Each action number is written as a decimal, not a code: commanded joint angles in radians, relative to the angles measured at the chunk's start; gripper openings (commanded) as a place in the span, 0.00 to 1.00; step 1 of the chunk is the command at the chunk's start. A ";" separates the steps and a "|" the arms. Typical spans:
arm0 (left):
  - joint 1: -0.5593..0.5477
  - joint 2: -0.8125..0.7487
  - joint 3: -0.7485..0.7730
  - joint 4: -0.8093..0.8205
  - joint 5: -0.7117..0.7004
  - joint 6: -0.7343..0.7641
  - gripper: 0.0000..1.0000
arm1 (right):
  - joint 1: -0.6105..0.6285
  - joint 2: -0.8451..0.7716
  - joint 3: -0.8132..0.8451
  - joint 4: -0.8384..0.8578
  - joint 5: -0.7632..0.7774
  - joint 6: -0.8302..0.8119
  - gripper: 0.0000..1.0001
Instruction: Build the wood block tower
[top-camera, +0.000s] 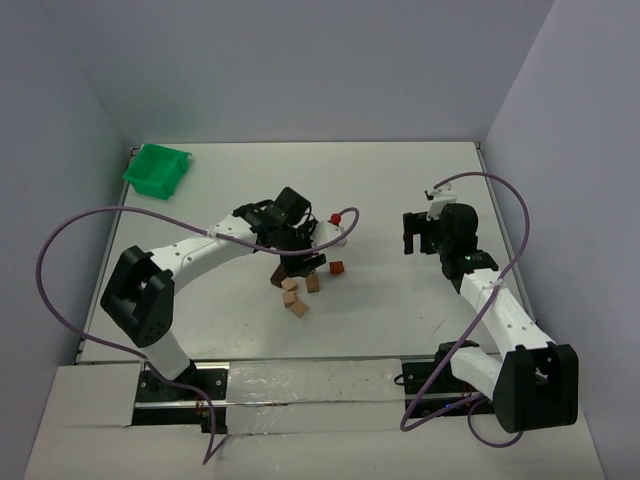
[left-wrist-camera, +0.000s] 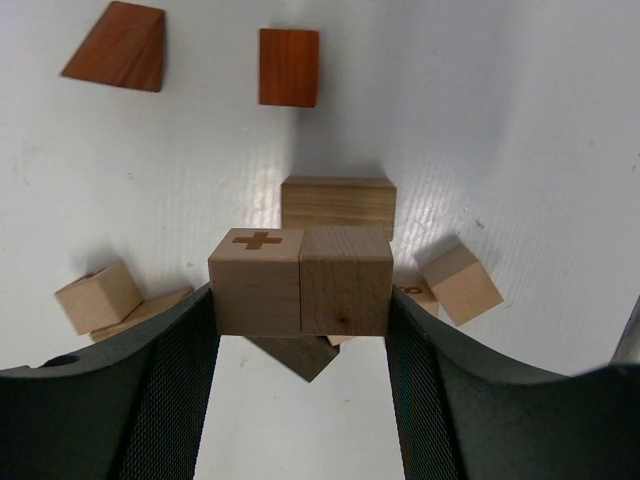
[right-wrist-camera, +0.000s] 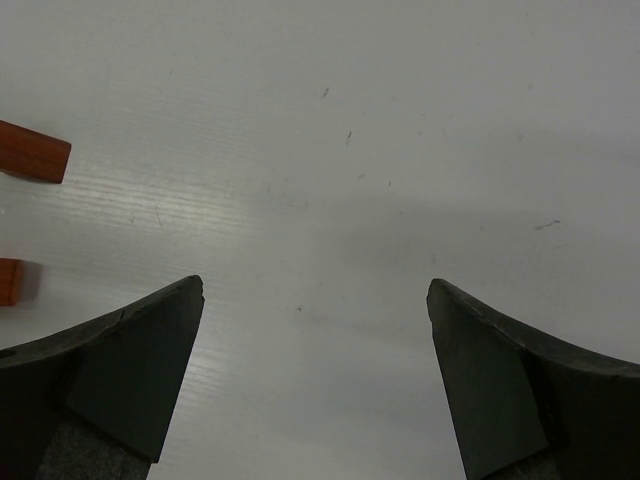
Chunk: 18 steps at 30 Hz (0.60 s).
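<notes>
White desk (top-camera: 380, 200): clamping two tan cubes (left-wrist-camera: 300, 280) abreast in left jaws, apparently for stacking together; holding right jaws wide open, empty, at three o'clock.

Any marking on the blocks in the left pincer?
A brown plus sign on one tan block; left wrist view shows it best.

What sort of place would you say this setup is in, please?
Most likely a robotics lab test cell: a white table boxed in by plain pale walls, a left arm and right arm mounted at its near edge, and small wood blocks and a green bin as props.
</notes>
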 joint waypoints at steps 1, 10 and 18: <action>-0.025 0.028 0.017 0.013 0.022 -0.020 0.31 | 0.004 -0.023 0.053 0.011 0.015 -0.008 1.00; -0.052 0.083 0.024 0.024 0.019 -0.036 0.34 | 0.004 -0.016 0.062 0.005 0.033 -0.006 1.00; -0.054 0.116 0.026 0.031 0.013 -0.030 0.37 | 0.003 -0.014 0.062 0.005 0.034 -0.006 1.00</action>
